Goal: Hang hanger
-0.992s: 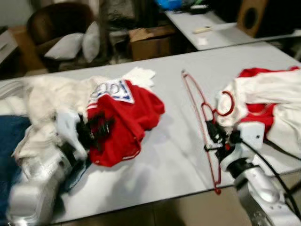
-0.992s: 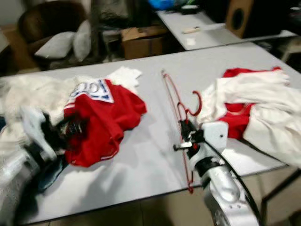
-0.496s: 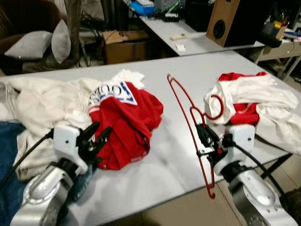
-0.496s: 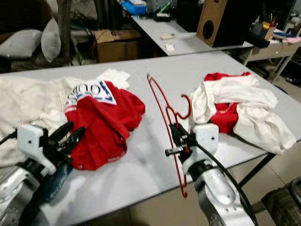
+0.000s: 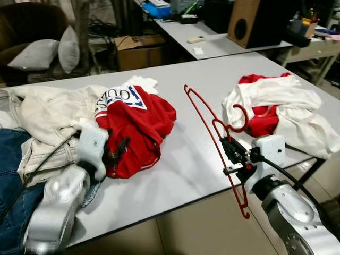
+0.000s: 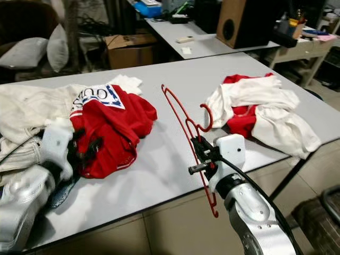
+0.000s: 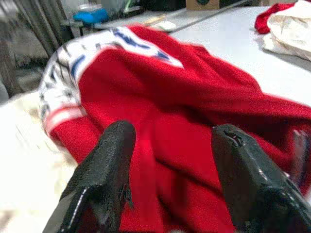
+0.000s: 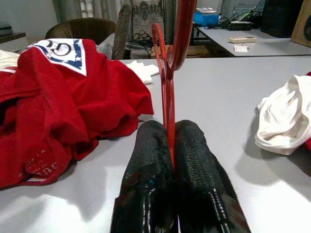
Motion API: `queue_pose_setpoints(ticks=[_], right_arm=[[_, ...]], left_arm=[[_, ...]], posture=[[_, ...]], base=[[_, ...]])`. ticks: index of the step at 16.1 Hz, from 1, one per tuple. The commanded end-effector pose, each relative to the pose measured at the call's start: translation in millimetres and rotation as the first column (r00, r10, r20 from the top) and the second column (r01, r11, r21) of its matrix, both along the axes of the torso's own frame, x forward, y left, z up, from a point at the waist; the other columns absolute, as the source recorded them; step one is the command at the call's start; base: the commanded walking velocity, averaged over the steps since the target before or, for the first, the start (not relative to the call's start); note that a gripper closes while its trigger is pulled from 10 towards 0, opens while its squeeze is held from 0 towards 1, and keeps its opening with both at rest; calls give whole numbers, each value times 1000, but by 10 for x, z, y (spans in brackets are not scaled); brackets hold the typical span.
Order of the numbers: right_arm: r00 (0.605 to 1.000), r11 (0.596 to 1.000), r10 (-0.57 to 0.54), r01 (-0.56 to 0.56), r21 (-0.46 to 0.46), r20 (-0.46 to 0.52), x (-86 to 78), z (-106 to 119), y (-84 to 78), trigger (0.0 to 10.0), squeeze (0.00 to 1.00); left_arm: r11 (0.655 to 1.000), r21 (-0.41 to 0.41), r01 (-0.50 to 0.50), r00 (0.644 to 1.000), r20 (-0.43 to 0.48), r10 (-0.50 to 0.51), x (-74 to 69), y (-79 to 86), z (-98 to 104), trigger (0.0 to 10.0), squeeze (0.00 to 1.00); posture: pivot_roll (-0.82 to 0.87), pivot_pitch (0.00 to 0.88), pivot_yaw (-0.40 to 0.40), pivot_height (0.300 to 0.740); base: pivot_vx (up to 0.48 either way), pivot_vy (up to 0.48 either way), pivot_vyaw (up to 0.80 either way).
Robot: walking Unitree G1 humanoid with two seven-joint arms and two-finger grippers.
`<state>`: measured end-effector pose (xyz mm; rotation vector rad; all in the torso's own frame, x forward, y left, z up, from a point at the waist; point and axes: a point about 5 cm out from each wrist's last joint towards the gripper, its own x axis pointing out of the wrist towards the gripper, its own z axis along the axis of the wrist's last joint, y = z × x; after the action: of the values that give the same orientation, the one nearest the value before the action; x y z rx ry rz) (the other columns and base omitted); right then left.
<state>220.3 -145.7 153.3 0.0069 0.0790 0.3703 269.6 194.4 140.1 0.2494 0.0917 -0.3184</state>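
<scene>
A thin red hanger (image 5: 201, 109) stands tilted above the grey table (image 5: 175, 175), hook toward the right. My right gripper (image 5: 229, 147) is shut on its shoulder just by the hook, and the wrist view shows the hanger (image 8: 167, 87) pinched between the two black fingers (image 8: 150, 155). A crumpled red shirt (image 5: 141, 119) with a white printed panel lies left of centre. My left gripper (image 5: 116, 151) is at the shirt's near edge. It is open, with the red shirt (image 7: 194, 97) lying beyond and between its fingers (image 7: 114, 145).
A pile of white and red clothes (image 5: 281, 103) lies on the table's right end. A cream garment (image 5: 48, 111) and blue jeans (image 5: 10, 175) cover the left end. Behind stand a second table with a speaker (image 5: 255, 21), a cardboard box (image 5: 141, 48) and a cushioned chair (image 5: 37, 53).
The camera has shifted and steadied. My left gripper has moved forward up against the red shirt. The right gripper still holds the hanger in much the same place.
</scene>
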Motion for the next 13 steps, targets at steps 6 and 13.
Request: queue_pose_setpoints(ticks=[6,13], right_arm=[[1000,999,11,-11,-33,13,27,16,22,10000,0],[999,999,30,-29,-44,16,39,4,39,10000,0]], left_arm=[[987,158,-12,1000,-12,14,267,87,-74,3412,0],[956,291,-41,999,-6,45,205,295,-73,0,0]], posture=[[-18,0,48,740],[-7,0,41,740]], base=[[0,0,0],[0,0,0]])
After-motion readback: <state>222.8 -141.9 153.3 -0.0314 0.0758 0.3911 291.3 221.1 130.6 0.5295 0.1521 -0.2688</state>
